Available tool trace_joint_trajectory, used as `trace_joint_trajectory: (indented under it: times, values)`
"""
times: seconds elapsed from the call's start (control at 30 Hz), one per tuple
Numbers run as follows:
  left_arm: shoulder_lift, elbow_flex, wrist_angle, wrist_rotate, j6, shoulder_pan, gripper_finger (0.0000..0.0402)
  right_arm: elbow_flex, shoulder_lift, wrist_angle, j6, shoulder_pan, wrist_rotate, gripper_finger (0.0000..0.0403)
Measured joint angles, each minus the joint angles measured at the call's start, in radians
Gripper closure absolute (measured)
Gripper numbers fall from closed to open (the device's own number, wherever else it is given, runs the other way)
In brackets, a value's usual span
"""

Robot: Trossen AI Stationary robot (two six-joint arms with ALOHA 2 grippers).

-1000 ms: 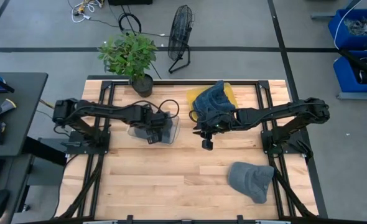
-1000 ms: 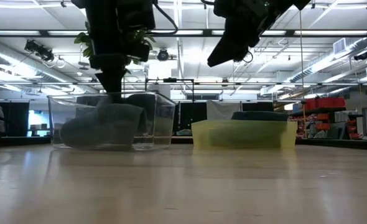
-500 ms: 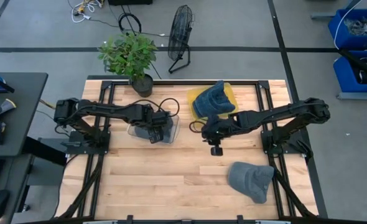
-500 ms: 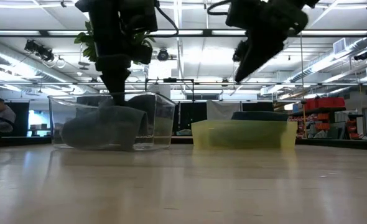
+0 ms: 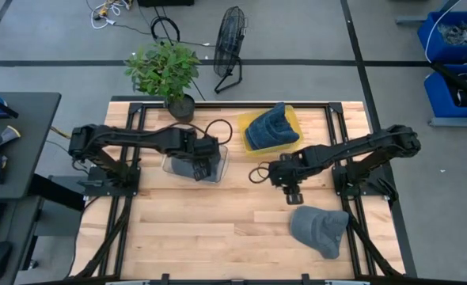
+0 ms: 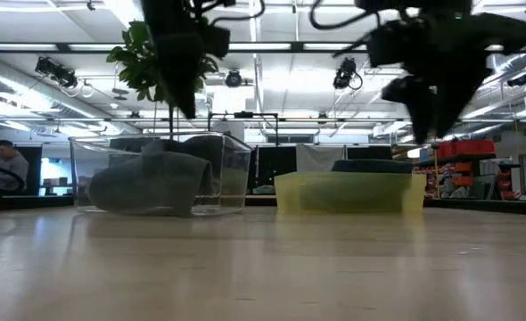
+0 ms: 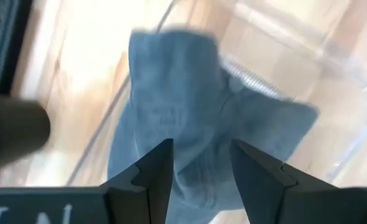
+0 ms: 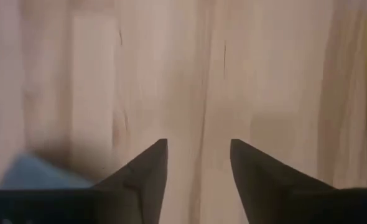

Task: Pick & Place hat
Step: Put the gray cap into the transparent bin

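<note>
grey hat (image 6: 147,181) in clear bin (image 6: 232,174)

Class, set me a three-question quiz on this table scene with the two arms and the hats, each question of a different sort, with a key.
1. True or false: the yellow bin holds a blue hat.
2. Which gripper hangs over the clear bin? A) left gripper B) right gripper
3. Fill in: the loose grey hat lies on the ____ table, outside both bins.

Key:
1. True.
2. A; its wrist view shows open fingers above a grey hat in that bin.
3. Wooden; the right gripper, open, hangs over bare wood near this hat.
</note>
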Motion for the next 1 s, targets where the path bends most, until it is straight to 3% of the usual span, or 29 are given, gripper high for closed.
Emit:
trace_joint_trajectory:
  times: [0.23, 0.4, 0.47, 0.57, 0.7, 1.0]
  values:
    - [0.000, 0.068, 0.017, -0.019, 0.078, -0.005, 0.0237, 0.000, 0.000, -0.174, 0.022, 0.054, 0.010, 0.0213]
    - [0.000, 0.107, 0.084, -0.016, 0.207, 0.003, 0.0237, -0.043, 0.000, 0.186, -0.698, 0.055, 0.145, 0.0213]
    - [0.000, 0.125, 0.097, -0.014, 0.224, 0.004, 0.0237, -0.047, 0.000, 0.303, -0.896, 0.055, 0.135, 0.0213]
    - [-0.002, 0.147, 0.131, -0.013, 0.273, 0.004, 0.0237, -0.047, 0.000, 0.439, -1.056, 0.055, 0.116, 0.0213]
    - [0.000, 0.188, 0.192, -0.011, 0.363, 0.008, 0.0237, -0.047, 0.000, 0.548, -1.096, 0.055, 0.115, 0.0213]
    - [-0.001, 0.223, 0.342, -0.019, 0.328, 0.038, 0.0237, -0.047, 0.000, 0.554, -1.097, 0.055, 0.116, 0.0213]
